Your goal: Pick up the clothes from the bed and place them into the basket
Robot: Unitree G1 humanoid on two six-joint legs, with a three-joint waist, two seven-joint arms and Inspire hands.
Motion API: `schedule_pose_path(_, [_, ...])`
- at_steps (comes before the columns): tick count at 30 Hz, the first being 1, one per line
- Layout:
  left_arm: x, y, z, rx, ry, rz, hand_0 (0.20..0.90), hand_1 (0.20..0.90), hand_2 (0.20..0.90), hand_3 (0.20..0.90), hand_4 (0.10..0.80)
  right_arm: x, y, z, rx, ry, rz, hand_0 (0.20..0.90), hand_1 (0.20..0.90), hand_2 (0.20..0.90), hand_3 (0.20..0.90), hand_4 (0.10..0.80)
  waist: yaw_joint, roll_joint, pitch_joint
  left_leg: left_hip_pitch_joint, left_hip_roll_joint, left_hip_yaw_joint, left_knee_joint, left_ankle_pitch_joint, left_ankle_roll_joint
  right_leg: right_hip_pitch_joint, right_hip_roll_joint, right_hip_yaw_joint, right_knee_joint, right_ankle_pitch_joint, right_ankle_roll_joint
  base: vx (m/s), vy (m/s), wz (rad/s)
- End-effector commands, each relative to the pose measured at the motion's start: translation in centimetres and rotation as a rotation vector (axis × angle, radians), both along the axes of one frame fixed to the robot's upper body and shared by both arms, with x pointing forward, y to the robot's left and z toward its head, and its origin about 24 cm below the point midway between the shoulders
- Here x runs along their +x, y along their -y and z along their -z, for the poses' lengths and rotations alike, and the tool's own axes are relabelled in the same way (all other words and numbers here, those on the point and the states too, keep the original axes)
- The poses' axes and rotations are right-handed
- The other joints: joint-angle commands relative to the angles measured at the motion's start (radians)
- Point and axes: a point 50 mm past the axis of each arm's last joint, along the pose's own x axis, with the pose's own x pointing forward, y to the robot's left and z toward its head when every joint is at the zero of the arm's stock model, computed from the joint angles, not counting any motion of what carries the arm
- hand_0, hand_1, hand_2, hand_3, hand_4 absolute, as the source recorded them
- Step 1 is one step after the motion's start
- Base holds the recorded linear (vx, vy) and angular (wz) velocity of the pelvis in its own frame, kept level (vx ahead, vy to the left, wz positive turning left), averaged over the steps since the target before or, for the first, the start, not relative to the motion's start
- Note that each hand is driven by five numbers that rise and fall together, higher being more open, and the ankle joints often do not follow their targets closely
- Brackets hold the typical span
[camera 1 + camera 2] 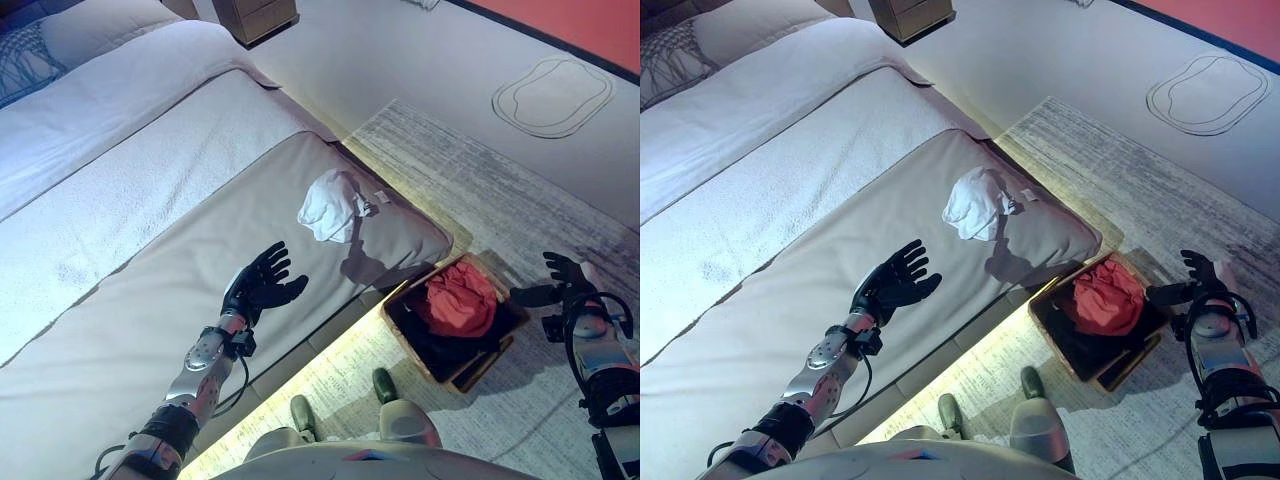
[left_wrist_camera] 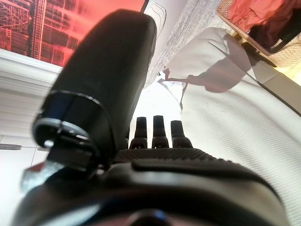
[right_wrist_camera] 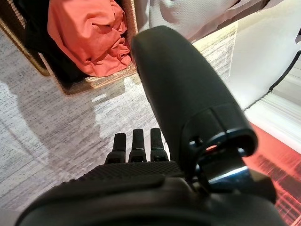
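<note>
A crumpled white garment [image 1: 333, 205] lies on the grey blanket near the foot corner of the bed [image 1: 150, 300]. A wicker basket [image 1: 411, 345] stands on the rug beside the bed, holding a red garment [image 1: 462, 297] over dark clothes. My left hand [image 1: 260, 284] is open and empty above the blanket, a short way short of the white garment. My right hand [image 1: 562, 279] is open and empty over the rug just right of the basket. The red garment also shows in the right wrist view [image 3: 89, 33].
White bedding and a pillow [image 1: 95, 30] lie at the head of the bed. A wooden nightstand [image 1: 258, 15] stands by the far wall. A grey rug [image 1: 500, 180] covers the floor under the basket. My feet [image 1: 384, 384] stand near the bed edge.
</note>
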Motion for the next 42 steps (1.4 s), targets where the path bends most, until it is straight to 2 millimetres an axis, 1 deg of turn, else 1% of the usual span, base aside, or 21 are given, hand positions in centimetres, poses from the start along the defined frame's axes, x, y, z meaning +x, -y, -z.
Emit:
schedule_pose_path(1, [2.0, -0.3, -2.8, -0.01, 0.185, -0.026, 0.9, 0.9, 0.9, 0.9, 0.8, 3.9, -0.3, -5.6, -0.138, 0.214, -0.029, 0.9, 0.9, 0.9, 0.9, 0.8, 0.04, -0.057, -0.022, 0.002, -0.003, -0.062, 0.09, -0.164, -0.003, -0.063, -0.001, -0.024, 0.087, -0.032, 0.0, 0.016, -0.02, 0.18])
schedule_pose_path(2, [2.1, -0.3, -2.8, -0.011, 0.183, -0.025, 0.9, 0.9, 0.9, 0.9, 0.8, 4.9, -0.8, -6.8, -0.161, 0.231, -0.055, 0.9, 0.9, 0.9, 0.9, 0.8, 0.047, -0.055, -0.016, -0.004, -0.004, -0.074, 0.095, -0.163, -0.004, -0.064, -0.002, -0.031, 0.093, -0.037, -0.003, 0.019, -0.013, 0.12])
schedule_pose_path(4, [2.1, -0.2, -2.7, -0.015, 0.172, -0.032, 0.9, 0.9, 0.9, 0.9, 0.8, 5.8, -1.4, -7.8, -0.202, 0.23, -0.089, 0.9, 0.9, 0.9, 0.9, 0.8, 0.052, -0.054, -0.012, -0.01, -0.004, -0.082, 0.101, -0.162, -0.007, -0.067, -0.004, -0.039, 0.101, -0.042, -0.006, 0.041, -0.007, 0.07])
schedule_pose_path(6, [2.1, 0.0, -2.5, -0.03, 0.16, -0.037, 0.9, 0.9, 0.9, 0.9, 0.8, 7.1, -1.8, -9.9, -0.238, 0.247, -0.106, 0.9, 0.9, 0.9, 0.9, 0.8, 0.068, -0.047, 0.001, -0.019, 0.001, -0.096, 0.11, -0.155, -0.017, -0.075, -0.011, -0.066, 0.126, -0.058, -0.015, 0.038, 0.008, 0.13])
schedule_pose_path(8, [2.2, 0.3, -2.5, -0.042, 0.163, -0.031, 0.9, 0.9, 0.9, 0.9, 0.8, 7.7, -1.9, -11.3, -0.266, 0.272, -0.111, 0.9, 0.9, 0.9, 0.9, 0.8, 0.084, -0.039, 0.017, -0.038, -0.001, -0.118, 0.117, -0.15, -0.021, -0.09, -0.015, -0.091, 0.158, -0.077, -0.024, -0.01, 0.01, 0.22])
schedule_pose_path(11, [2.3, 0.6, -2.6, -0.063, 0.16, -0.031, 0.9, 0.9, 0.9, 0.9, 0.8, 8.8, -2.1, -14.0, -0.325, 0.318, -0.13, 0.9, 0.9, 0.9, 0.9, 0.8, 0.108, -0.023, 0.048, -0.079, -0.012, -0.154, 0.152, -0.147, -0.028, -0.121, -0.025, -0.13, 0.206, -0.103, -0.039, -0.021, 0.004, 0.35])
schedule_pose_path(14, [2.5, 0.7, -2.8, -0.097, 0.17, -0.051, 0.9, 0.9, 0.9, 0.9, 0.8, 9.9, -2.5, -18.1, -0.379, 0.402, -0.144, 0.9, 0.9, 0.9, 0.9, 0.8, 0.136, 0.0, 0.095, -0.147, -0.031, -0.183, 0.213, -0.148, -0.033, -0.172, -0.037, -0.166, 0.267, -0.132, -0.059, -0.061, 0.019, 0.38])
schedule_pose_path(17, [2.5, 0.6, -3.0, -0.126, 0.188, -0.07, 0.9, 0.9, 0.9, 0.9, 0.8, 10.9, -3.4, -21.7, -0.351, 0.513, -0.145, 0.9, 0.9, 0.9, 0.9, 0.8, 0.161, 0.019, 0.154, -0.239, -0.046, -0.213, 0.279, -0.145, -0.029, -0.251, -0.047, -0.197, 0.354, -0.161, -0.078, -0.089, 0.024, 0.29])
schedule_pose_path(22, [2.0, 0.3, -2.9, -0.152, 0.188, -0.094, 0.9, 0.9, 0.9, 0.9, 0.8, 11.4, -4.9, -26.1, -0.404, 0.647, -0.13, 0.9, 0.9, 0.9, 0.9, 0.8, 0.194, 0.04, 0.226, -0.365, -0.077, -0.247, 0.372, -0.147, -0.018, -0.367, -0.053, -0.224, 0.473, -0.198, -0.104, -0.065, 0.011, 0.3])
schedule_pose_path(25, [1.9, 0.3, -3.5, -0.175, 0.216, -0.086, 0.9, 0.9, 0.9, 0.9, 0.8, 11.3, -5.7, -29.3, -0.423, 0.733, -0.109, 0.9, 0.9, 0.9, 0.9, 0.8, 0.216, 0.048, 0.275, -0.449, -0.105, -0.258, 0.453, -0.16, -0.004, -0.441, -0.058, -0.234, 0.551, -0.216, -0.115, -0.068, -0.011, 0.34])
schedule_pose_path(27, [1.7, 0.2, -4.1, -0.192, 0.235, -0.088, 0.9, 0.9, 0.9, 0.9, 0.8, 11.2, -6.2, -30.9, -0.447, 0.775, -0.088, 0.9, 0.9, 0.9, 0.9, 0.8, 0.231, 0.05, 0.287, -0.531, -0.124, -0.258, 0.523, -0.179, 0.008, -0.515, -0.059, -0.24, 0.622, -0.235, -0.123, -0.06, -0.027, 0.29])
schedule_pose_path(29, [1.7, -0.1, -4.6, -0.205, 0.253, -0.088, 0.9, 0.9, 0.9, 0.9, 0.8, 11.2, -6.5, -31.8, -0.459, 0.791, -0.075, 0.9, 0.9, 0.9, 0.9, 0.8, 0.243, 0.05, 0.287, -0.598, -0.136, -0.246, 0.579, -0.201, 0.019, -0.58, -0.06, -0.242, 0.683, -0.251, -0.124, -0.044, -0.024, 0.23])
schedule_pose_path(30, [1.7, 0.0, -5.2, -0.213, 0.274, -0.082, 0.9, 0.9, 0.9, 0.9, 0.8, 11.1, -6.7, -32.4, -0.48, 0.798, -0.065, 0.9, 0.9, 0.9, 0.9, 0.8, 0.249, 0.052, 0.287, -0.651, -0.142, -0.239, 0.619, -0.213, 0.023, -0.625, -0.058, -0.245, 0.72, -0.26, -0.127, -0.05, -0.024, 0.17])
schedule_pose_path(32, [1.7, 0.0, -6.0, -0.223, 0.303, -0.078, 0.9, 0.9, 0.9, 0.9, 0.8, 10.9, -6.8, -32.9, -0.5, 0.797, -0.049, 0.9, 0.9, 0.9, 0.9, 0.8, 0.256, 0.055, 0.287, -0.718, -0.147, -0.23, 0.675, -0.229, 0.03, -0.682, -0.057, -0.245, 0.772, -0.272, -0.132, -0.042, -0.026, 0.15])
schedule_pose_path(34, [1.7, -0.2, -7.0, -0.236, 0.337, -0.091, 0.9, 0.9, 0.9, 0.9, 0.8, 10.8, -6.3, -33.0, -0.483, 0.785, -0.027, 0.9, 0.9, 0.9, 0.9, 0.8, 0.265, 0.06, 0.287, -0.795, -0.152, -0.224, 0.744, -0.247, 0.039, -0.745, -0.058, -0.248, 0.838, -0.289, -0.137, -0.016, -0.042, 0.12])
schedule_pose_path(37, [1.8, -0.5, -7.8, -0.246, 0.363, -0.105, 0.9, 0.9, 0.9, 0.9, 0.8, 10.7, -5.9, -32.7, -0.46, 0.777, -0.003, 0.9, 0.9, 0.9, 0.9, 0.8, 0.274, 0.065, 0.287, -0.85, -0.153, -0.223, 0.787, -0.259, 0.046, -0.799, -0.06, -0.25, 0.886, -0.303, -0.141, 0.01, -0.063, 0.05])
schedule_pose_path(38, [1.6, -0.5, -8.0, -0.25, 0.364, -0.113, 0.9, 0.9, 0.9, 0.9, 0.8, 10.9, -5.7, -32.2, -0.45, 0.764, 0.006, 0.9, 0.9, 0.9, 0.9, 0.8, 0.28, 0.067, 0.287, -0.858, -0.153, -0.223, 0.823, -0.292, 0.047, -0.806, -0.058, -0.246, 0.922, -0.335, -0.136, 0.048, -0.1, 0.0])
schedule_pose_path(42, [1.4, -1.0, -8.9, -0.264, 0.387, -0.11, 0.9, 0.9, 0.9, 0.9, 0.8, 10.9, -4.6, -31.9, -0.409, 0.726, 0.036, 0.9, 0.9, 0.9, 0.9, 0.8, 0.301, 0.077, 0.287, -0.943, -0.151, -0.228, 0.885, -0.302, 0.059, -0.889, -0.057, -0.249, 0.99, -0.355, -0.144, -0.003, -0.083, 0.04])
